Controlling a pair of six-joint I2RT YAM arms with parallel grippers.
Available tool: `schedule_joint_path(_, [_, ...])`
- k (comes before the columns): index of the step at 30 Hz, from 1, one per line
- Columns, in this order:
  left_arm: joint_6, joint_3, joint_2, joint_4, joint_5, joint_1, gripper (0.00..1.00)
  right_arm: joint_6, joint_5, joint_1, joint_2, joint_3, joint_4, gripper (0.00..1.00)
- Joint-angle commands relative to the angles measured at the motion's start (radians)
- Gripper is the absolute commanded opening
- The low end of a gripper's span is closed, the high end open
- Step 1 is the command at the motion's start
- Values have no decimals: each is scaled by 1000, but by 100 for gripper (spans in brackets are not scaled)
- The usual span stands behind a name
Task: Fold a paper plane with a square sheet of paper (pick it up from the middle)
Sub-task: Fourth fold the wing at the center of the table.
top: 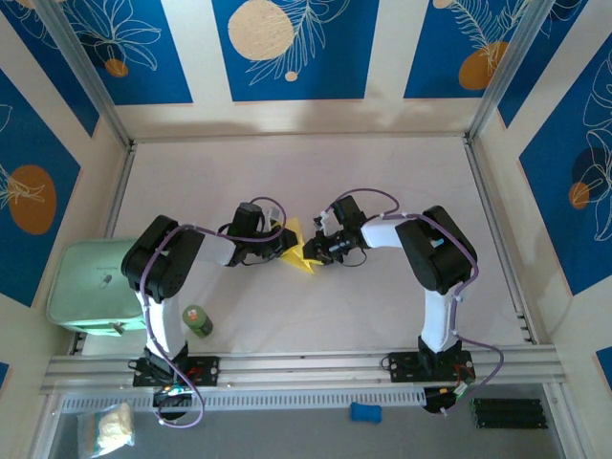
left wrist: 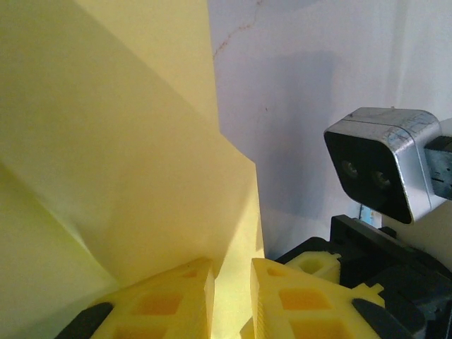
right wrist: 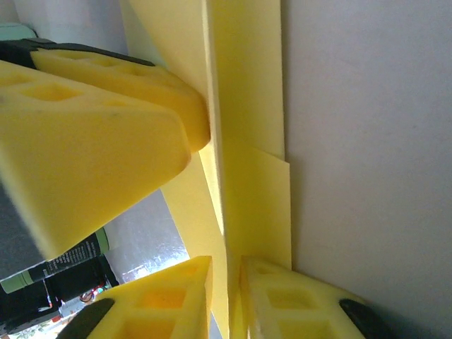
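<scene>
While the folded paper [top: 298,251] is standing on edge at the middle of the surface [top: 382,316], the left pincer [left wrist: 233,296] is pinching it, nearly closed — the right pincer [right wrist: 226,296], opposite and equally near, is straddling its crease narrowly, grip unclear.

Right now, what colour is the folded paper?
The paper is plain pale yellow, clearest from the left wrist.
</scene>
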Motion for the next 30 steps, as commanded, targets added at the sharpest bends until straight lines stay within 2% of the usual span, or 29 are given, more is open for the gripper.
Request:
schedule_joint_path(1, [23,-14,17,0,-16,-1,22,-3,5,4,-35,13,-92,20])
schedule_joint_path(14, [23,-17,15,-15,-32,-1,22,-12,2,-4,-94,22,-166,24])
schedule_joint_path(30, [20,-21,13,-19,-33,-1,21,-16,2,6,-48,16,-175,15])
